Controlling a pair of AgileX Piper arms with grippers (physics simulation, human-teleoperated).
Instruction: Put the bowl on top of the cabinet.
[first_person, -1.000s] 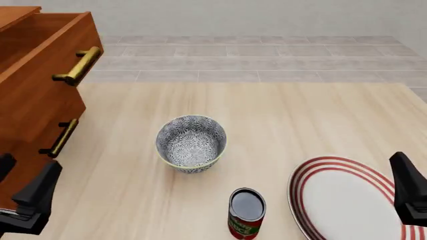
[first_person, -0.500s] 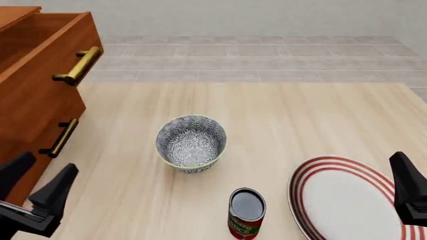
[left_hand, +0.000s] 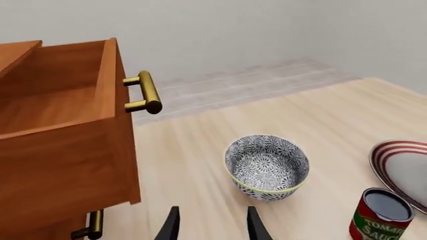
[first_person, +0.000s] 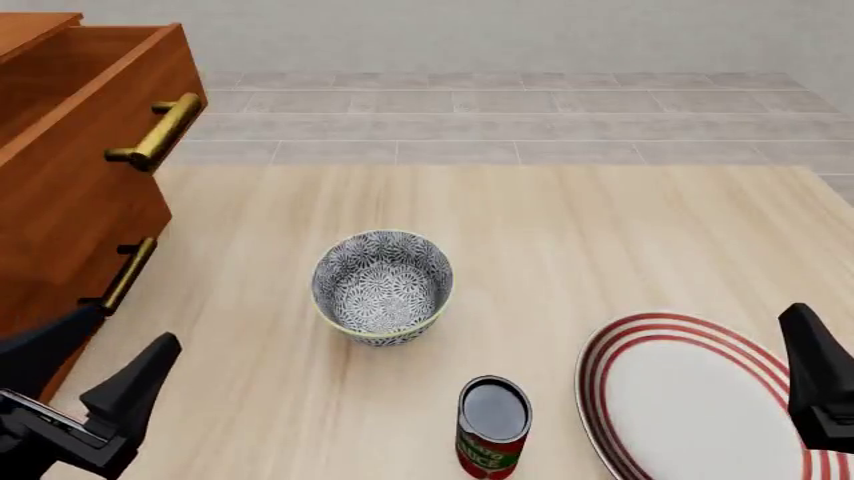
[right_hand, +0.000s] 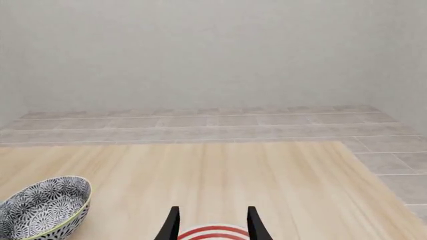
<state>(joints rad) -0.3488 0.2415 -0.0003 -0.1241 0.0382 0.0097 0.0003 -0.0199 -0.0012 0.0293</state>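
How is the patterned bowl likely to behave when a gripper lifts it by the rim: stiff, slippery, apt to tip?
The bowl looks like rigid glazed ceramic, so probably stiff and rather slippery. Its deep, rounded wall narrows toward the foot, so a one-sided rim grasp may let it tilt. It appears empty, so likely light.

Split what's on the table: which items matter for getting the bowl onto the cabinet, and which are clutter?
Part of the job:
- bowl, upright mid-table
- cabinet at far left, top drawer pulled open
- left hand, open, nearest the bowl

Clutter:
- tomato sauce can
- red-ringed plate
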